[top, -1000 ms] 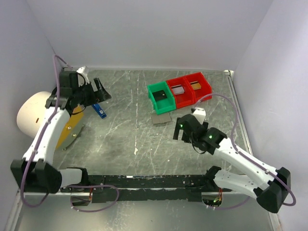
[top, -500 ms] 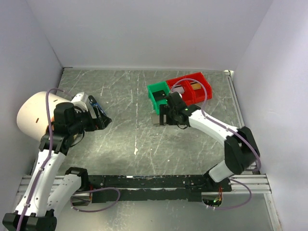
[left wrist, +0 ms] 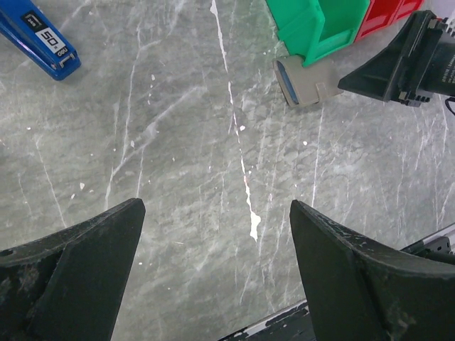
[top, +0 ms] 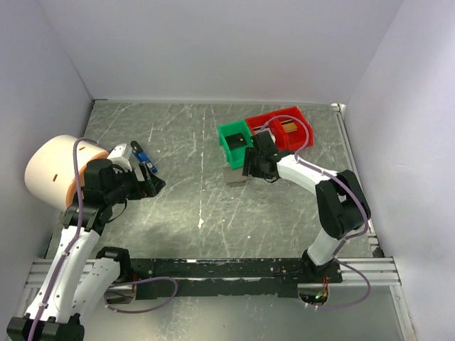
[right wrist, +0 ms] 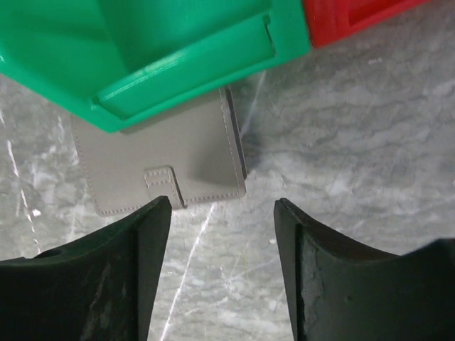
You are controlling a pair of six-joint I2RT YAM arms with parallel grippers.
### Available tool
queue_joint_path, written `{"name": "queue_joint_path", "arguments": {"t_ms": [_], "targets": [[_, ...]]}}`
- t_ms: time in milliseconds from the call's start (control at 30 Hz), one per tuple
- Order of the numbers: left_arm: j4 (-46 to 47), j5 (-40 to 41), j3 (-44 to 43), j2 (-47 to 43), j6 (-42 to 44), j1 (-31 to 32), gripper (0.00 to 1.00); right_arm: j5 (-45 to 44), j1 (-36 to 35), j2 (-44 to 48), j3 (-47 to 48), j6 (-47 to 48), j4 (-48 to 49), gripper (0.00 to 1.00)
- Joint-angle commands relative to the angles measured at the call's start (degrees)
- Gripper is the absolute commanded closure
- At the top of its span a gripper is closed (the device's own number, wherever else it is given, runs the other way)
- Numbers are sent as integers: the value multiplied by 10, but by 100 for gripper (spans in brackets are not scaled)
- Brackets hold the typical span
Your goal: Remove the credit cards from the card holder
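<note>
The card holder (top: 235, 176) is a flat grey wallet with a stitched tab. It lies shut on the table, its far edge tucked under the front of the green tray (top: 236, 143). No credit cards are in view. My right gripper (top: 255, 168) hovers just to the right of it. In the right wrist view the card holder (right wrist: 163, 165) lies just beyond my right gripper (right wrist: 220, 204), which is open over bare table, its left fingertip (right wrist: 158, 209) at the holder's near edge. My left gripper (left wrist: 215, 207) is wide open and far off at the left (top: 147, 186), with the card holder (left wrist: 303, 83) distant.
Two red trays (top: 279, 131) adjoin the green one at the back right, with small flat items inside. A small blue-and-black gadget (top: 144, 160) lies just beyond the left gripper. A large white and orange cylinder (top: 51, 170) stands at the left wall.
The right arm has reached forward and left to the card holder, and its jaws have narrowed. The left arm has drawn back from the rear left toward the near left.
</note>
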State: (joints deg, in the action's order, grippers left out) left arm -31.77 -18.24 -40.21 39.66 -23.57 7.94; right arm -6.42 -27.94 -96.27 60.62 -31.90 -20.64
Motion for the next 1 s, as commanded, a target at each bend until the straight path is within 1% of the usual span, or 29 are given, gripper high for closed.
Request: {"name": "queue_joint_path", "arguments": {"t_ms": [0, 100, 233, 300, 400, 500, 700, 767, 800, 867, 900, 967], "targets": [[26, -3, 2, -3, 3, 0, 5, 55, 22, -40, 9, 14, 46, 42], [26, -4, 2, 0, 3, 0, 5, 68, 29, -71, 18, 19, 50, 51], [28, -7, 2, 2, 5, 0, 5, 90, 31, -76, 2, 19, 68, 67], [27, -4, 1, 2, 5, 0, 5, 100, 31, -62, -15, 14, 76, 74], [28, 0, 1, -1, 5, 0, 5, 119, 30, -26, -72, 0, 98, 94], [30, -1, 2, -3, 5, -1, 5, 155, 30, 12, -120, -19, 119, 100], [32, -10, 3, -5, 8, -7, 5, 197, 13, 114, -241, -69, 164, 100], [34, -16, 3, -7, 10, -12, 5, 192, 1, 156, -282, -88, 162, 100], [34, -16, 3, -8, 9, -13, 5, 183, -22, 183, -301, -99, 159, 100], [32, -14, 3, -10, 8, -14, 5, 149, -46, 238, -334, -119, 147, 100], [32, -13, 3, -9, 8, -14, 5, 139, -49, 264, -347, -128, 143, 96], [31, -12, 3, -9, 7, -15, 5, 119, -48, 301, -361, -136, 148, 78]]}}
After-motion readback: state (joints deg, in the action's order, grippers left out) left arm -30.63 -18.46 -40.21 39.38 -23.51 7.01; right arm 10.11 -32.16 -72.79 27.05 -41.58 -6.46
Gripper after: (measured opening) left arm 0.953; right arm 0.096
